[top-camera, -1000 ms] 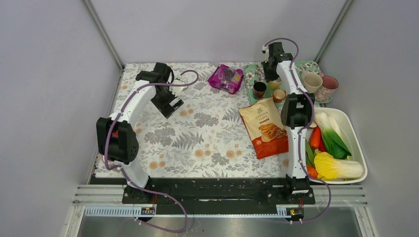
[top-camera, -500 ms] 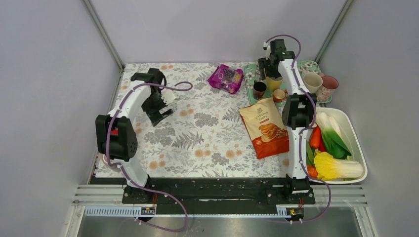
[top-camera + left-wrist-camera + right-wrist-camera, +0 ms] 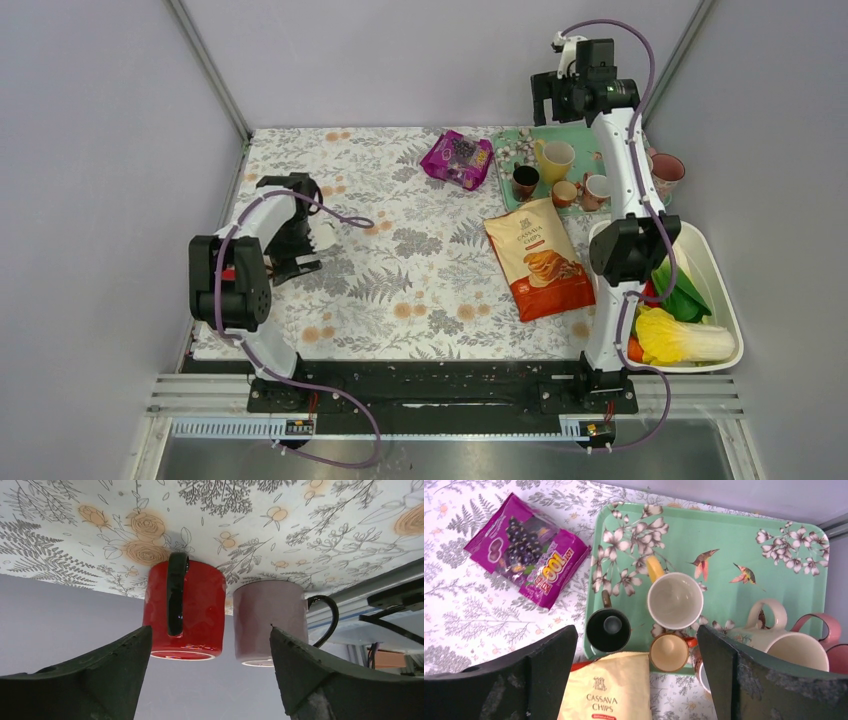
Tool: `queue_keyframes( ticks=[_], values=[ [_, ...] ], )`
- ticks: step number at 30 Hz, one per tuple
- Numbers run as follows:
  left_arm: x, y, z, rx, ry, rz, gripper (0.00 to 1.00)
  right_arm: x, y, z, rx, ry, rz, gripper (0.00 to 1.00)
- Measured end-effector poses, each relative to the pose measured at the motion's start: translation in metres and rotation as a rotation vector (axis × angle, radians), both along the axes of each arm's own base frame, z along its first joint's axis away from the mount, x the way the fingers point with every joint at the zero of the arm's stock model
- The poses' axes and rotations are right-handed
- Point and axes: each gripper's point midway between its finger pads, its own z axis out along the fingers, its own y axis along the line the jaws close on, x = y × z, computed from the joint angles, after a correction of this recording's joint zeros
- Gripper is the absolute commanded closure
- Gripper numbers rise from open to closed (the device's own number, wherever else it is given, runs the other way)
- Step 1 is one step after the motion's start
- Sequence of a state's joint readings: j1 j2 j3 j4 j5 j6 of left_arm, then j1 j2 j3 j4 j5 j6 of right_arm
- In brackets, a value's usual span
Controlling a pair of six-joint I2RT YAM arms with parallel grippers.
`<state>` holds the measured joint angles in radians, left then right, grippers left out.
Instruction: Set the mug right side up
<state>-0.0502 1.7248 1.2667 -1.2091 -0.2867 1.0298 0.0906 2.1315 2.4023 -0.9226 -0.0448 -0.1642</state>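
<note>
The green tray (image 3: 734,540) is loaded with mugs (image 3: 608,629); the yellow mug (image 3: 675,600) is stood empty, mouth up, axis vertical. The fingers of the left gripper (image 3: 209,630) and right gripper (image 3: 636,629) are spread apart.

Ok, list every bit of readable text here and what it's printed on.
"CASSAVA CHIPS": on the cream and orange foil chip bag.
Small red label under it: too small to read.
Purple plastic snack pouch: large lettering, upside down, not legible.
Green floral tray: no text.

White arms (image 3: 256,215), black joints, purple cables (image 3: 652,62), dark jaws.
</note>
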Motion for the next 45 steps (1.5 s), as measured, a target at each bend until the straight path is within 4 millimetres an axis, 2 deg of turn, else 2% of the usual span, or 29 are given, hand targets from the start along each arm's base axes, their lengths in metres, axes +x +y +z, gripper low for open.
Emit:
queue_keyframes(
  ticks=[2,4,8,14,18,23,26,30,32,34,35,41,43,45],
  values=[
    [-0.003,0.006,-0.001,0.008,0.019,-0.030,0.19,-0.008,0.004,0.007,0.003,-0.005,0.010,0.01],
    [0.003,0.013,-0.001,0.019,0.003,-0.022,0.21,-0.015,0.010,0.005,0.004,0.008,0.024,0.01],
    [0.019,0.026,-0.006,0.024,-0.034,0.013,0.22,-0.029,0.021,-0.012,0.015,0.067,0.051,0.00],
    [0.023,0.033,-0.016,0.023,-0.043,0.009,0.30,-0.055,0.020,-0.038,0.017,0.175,0.044,0.00],
    [0.023,0.036,-0.023,0.021,-0.022,0.007,0.31,-0.065,0.020,-0.032,0.023,0.175,0.038,0.00],
    [0.021,0.040,-0.024,0.022,-0.011,0.002,0.42,-0.072,0.019,-0.017,0.032,0.149,0.035,0.00],
    [0.021,0.044,-0.026,0.026,-0.005,0.004,0.56,-0.074,0.019,-0.014,0.033,0.141,0.035,0.01],
    [0.021,0.049,-0.031,0.027,0.006,0.015,0.60,-0.076,0.019,-0.019,0.031,0.157,0.035,0.01],
    [0.021,0.049,-0.034,0.027,0.012,0.020,0.71,-0.077,0.019,-0.022,0.030,0.165,0.035,0.00],
    [0.020,0.049,-0.037,0.026,0.017,0.025,0.95,-0.077,0.019,-0.024,0.029,0.169,0.035,0.01],
    [0.019,0.049,-0.039,0.026,0.023,0.027,1.00,-0.078,0.019,-0.024,0.028,0.171,0.035,0.01],
    [0.022,0.044,-0.037,0.006,0.005,0.063,1.00,-0.081,0.018,-0.023,0.028,0.171,0.035,0.01],
    [0.030,0.039,-0.032,-0.029,-0.029,0.098,1.00,-0.082,0.019,-0.019,0.030,0.163,0.037,0.00],
    [0.046,0.028,-0.022,-0.088,-0.096,0.146,1.00,-0.084,0.021,-0.014,0.034,0.151,0.041,0.01]
  ],
)
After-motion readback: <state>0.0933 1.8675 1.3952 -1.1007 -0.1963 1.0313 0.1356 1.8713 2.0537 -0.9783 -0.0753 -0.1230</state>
